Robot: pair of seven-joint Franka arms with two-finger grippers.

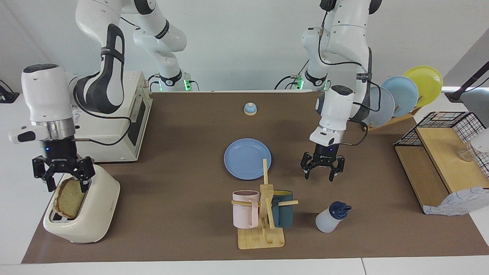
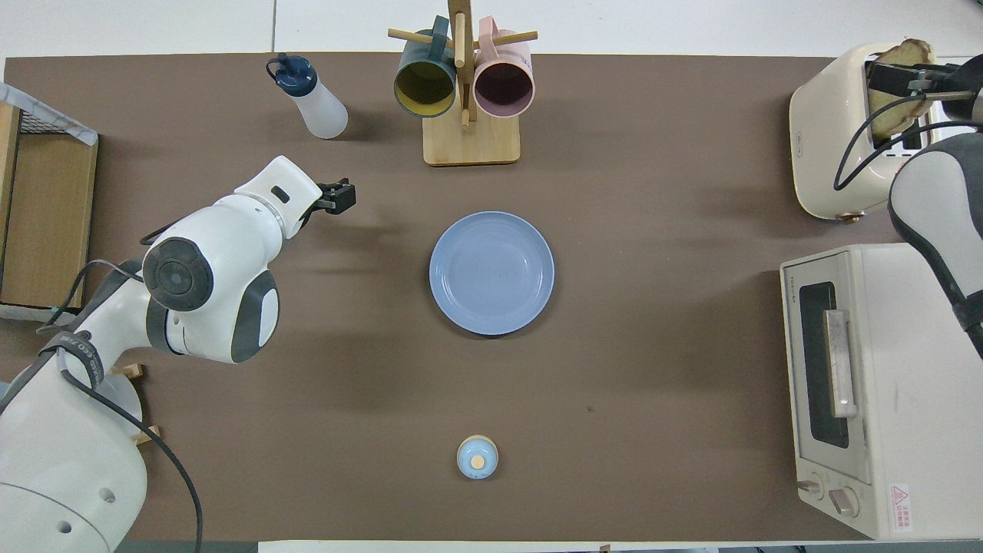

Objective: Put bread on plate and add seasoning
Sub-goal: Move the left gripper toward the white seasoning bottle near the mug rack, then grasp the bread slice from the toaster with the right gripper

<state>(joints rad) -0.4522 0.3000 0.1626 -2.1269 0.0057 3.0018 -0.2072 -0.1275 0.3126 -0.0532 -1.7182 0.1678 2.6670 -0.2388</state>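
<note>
Bread (image 1: 68,197) stands upright in the toaster (image 1: 91,214) at the table corner on the right arm's end, farthest from the robots. Our right claw (image 1: 63,179) hangs directly above it with fingers spread, one to each side of the slice's top edge, not yet closed on it. The slice's flat faces run along the slot, so we judge the claw must come straight down and pinch across its thin dimension. The plate (image 1: 247,158) lies bare at mid-table, well apart from the toaster. Our left claw (image 1: 322,170) is open over bare table between plate and seasoning (image 1: 331,218), which stands near the table edge farthest from the robots, beside the mug rack (image 1: 263,214).
</note>
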